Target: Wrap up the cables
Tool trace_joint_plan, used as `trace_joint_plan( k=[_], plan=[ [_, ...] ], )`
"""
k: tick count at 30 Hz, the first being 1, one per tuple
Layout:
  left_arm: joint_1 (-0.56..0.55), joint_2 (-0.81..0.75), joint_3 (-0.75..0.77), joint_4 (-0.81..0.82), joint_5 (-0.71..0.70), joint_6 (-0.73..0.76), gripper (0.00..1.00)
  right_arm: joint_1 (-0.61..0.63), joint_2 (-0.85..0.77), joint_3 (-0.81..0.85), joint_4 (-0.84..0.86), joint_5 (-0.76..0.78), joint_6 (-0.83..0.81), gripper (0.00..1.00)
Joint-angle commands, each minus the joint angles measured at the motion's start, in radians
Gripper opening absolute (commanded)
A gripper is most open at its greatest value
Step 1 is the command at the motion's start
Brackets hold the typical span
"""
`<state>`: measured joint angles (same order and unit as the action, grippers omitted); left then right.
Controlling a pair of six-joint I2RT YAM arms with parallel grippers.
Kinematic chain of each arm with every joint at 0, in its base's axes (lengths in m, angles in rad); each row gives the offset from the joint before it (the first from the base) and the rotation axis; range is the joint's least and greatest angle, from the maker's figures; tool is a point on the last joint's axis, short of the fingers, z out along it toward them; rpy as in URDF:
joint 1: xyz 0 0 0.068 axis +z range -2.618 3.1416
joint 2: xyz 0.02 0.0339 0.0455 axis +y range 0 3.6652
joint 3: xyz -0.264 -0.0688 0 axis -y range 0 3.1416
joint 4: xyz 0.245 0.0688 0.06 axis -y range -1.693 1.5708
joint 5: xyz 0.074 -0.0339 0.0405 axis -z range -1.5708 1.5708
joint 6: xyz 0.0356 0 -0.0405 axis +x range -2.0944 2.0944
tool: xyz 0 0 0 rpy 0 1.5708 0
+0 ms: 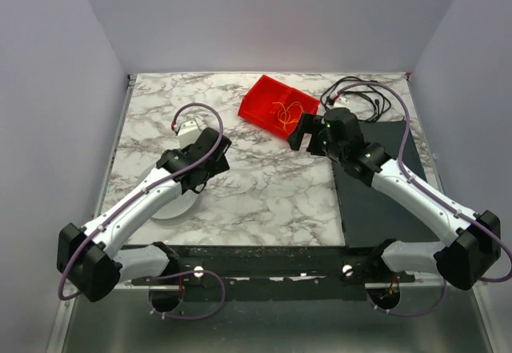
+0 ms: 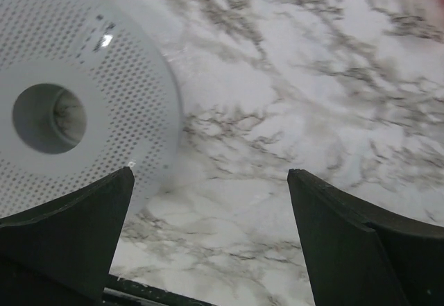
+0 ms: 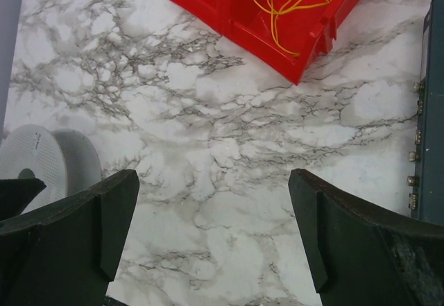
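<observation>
The cables [image 1: 286,113] are a loose tangle of hair-thin yellow wire lying in a red tray [image 1: 258,101] at the back middle of the marble table. In the right wrist view the cables [image 3: 288,1] show at the top, inside the red tray [image 3: 208,1]. My right gripper [image 1: 298,134] hangs open just in front of the tray's near corner. Only bare marble lies between the right gripper's [image 3: 214,181] fingers. My left gripper [image 1: 214,143] is open too, over bare marble left of the tray. Nothing sits between the left gripper's [image 2: 208,181] fingers.
A white perforated disc [image 2: 69,112] with a round centre hole lies flat just left of the left fingers; the white disc [image 3: 35,157] also shows far left. The same white disc [image 1: 170,206] lies under the left forearm. A black cord coil [image 1: 356,97] sits back right, behind a dark flat box.
</observation>
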<state>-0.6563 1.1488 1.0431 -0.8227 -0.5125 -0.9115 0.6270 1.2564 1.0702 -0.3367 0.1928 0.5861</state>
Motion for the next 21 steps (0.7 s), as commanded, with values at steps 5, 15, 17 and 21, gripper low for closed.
trace_joint_plan(
  k=[5, 15, 17, 21],
  plan=[
    [0.034, 0.212, -0.011, -0.172, -0.213, -0.192, 0.96, 0.005, -0.05, -0.087, 0.007, -0.037, 0.032, 1.0],
    [0.034, 0.502, 0.16, -0.288, -0.298, -0.199, 0.95, 0.005, -0.126, -0.159, 0.053, -0.045, 0.046, 1.0],
    [0.034, 0.553, 0.187, -0.324, -0.302, -0.225, 0.94, 0.005, -0.143, -0.163, 0.053, -0.043, 0.038, 1.0],
    [0.035, 0.638, 0.217, -0.386, -0.309, -0.3, 0.93, 0.005, -0.178, -0.175, 0.05, -0.039, 0.021, 1.0]
  ],
)
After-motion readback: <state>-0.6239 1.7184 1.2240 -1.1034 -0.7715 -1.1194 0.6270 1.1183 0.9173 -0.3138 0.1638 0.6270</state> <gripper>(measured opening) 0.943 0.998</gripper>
